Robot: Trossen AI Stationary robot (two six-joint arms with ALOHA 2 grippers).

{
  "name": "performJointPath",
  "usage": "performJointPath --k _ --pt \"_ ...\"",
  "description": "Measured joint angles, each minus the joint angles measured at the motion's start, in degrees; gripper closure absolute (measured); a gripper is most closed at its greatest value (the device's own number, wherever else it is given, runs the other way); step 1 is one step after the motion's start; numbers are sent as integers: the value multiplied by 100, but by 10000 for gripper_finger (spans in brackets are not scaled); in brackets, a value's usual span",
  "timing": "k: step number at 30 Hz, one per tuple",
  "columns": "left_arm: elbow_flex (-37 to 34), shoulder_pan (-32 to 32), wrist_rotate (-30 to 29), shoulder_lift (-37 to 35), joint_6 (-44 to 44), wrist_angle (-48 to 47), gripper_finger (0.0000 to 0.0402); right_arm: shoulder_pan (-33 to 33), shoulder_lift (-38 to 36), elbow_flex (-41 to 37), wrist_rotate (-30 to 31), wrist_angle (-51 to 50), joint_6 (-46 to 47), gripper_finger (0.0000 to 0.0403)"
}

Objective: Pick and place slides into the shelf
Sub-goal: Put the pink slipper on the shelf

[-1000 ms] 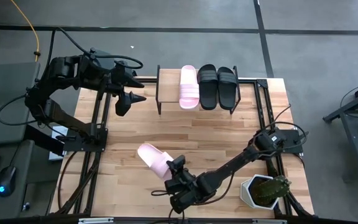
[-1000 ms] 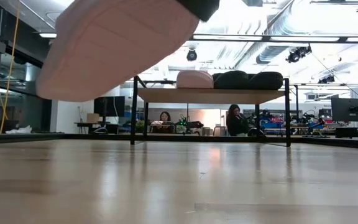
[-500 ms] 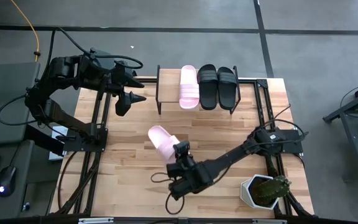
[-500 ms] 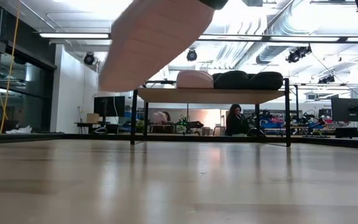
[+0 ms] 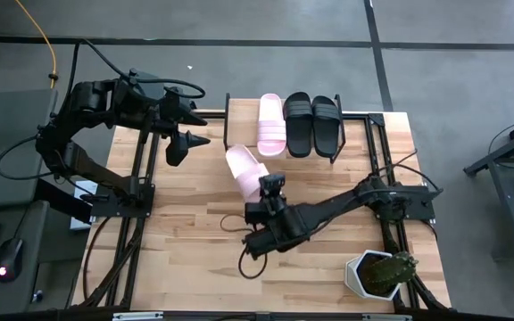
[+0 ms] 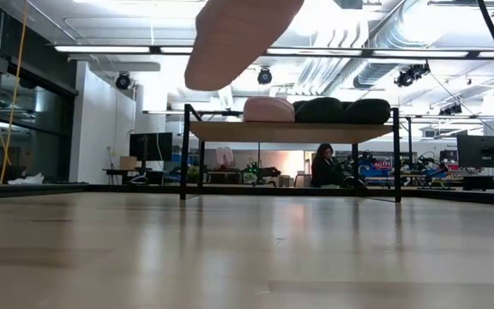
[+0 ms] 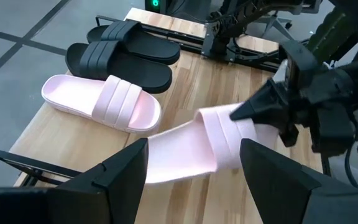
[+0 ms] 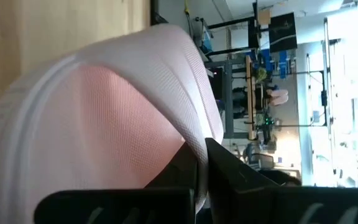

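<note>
Three slides (image 5: 298,124) lie side by side on the shelf (image 5: 236,116); a fourth (image 5: 245,170) hangs in front.

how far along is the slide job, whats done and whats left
Three of four are done: one pink slide and the black pair sit side by side on the shelf. The last pink slide is in hand, pinched in the right tool and held in the air near the shelf's open left end. Left to do: set it down there. The left tool waits open at the table's far left.
</note>
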Motion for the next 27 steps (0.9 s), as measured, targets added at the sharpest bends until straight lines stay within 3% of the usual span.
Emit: performJointPath --k 18,27 --pt "0 1 0 0 0 100 158 -1143 -264 122 43 74 -455 402" --pt "-2 0 2 0 0 102 158 -1776 -264 122 603 192 -459 402"
